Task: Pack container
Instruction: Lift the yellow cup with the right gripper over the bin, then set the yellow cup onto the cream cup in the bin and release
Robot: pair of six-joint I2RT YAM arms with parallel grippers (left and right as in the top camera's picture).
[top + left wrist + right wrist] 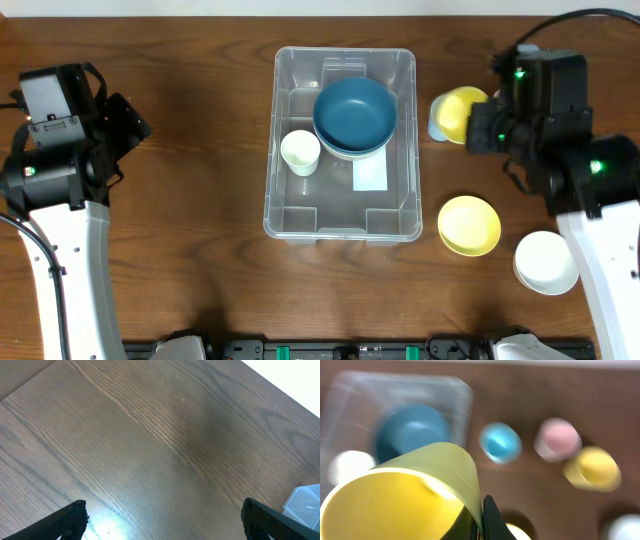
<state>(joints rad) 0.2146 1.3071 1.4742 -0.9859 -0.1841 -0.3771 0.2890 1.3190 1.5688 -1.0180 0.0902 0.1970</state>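
As right gripper (pixel 482 521) pinches yellow cup (pixel 405 495), left gripper (pixel 167 522) gapes; container (pixel 283 200) holds bowls (pixel 353 112), cup (pixel 300 152).

Motion blur smears the right wrist view: the large clear plastic container (pixel 395 410), the dark blue round bowl (pixel 410 430) in it and three small cups (pixel 557 437) beyond are soft blobs. The yellow ribbed plastic cup (pixel 405 495) runs off the bottom edge, where the right gripper (pixel 479 527) shows only dark slivers of jaws pinching its wall. Overhead, the right arm (pixel 560 150) covers part of that cup. The left gripper's (pixel 165 522) wide-set fingers (pixel 70 520) are cut off below.
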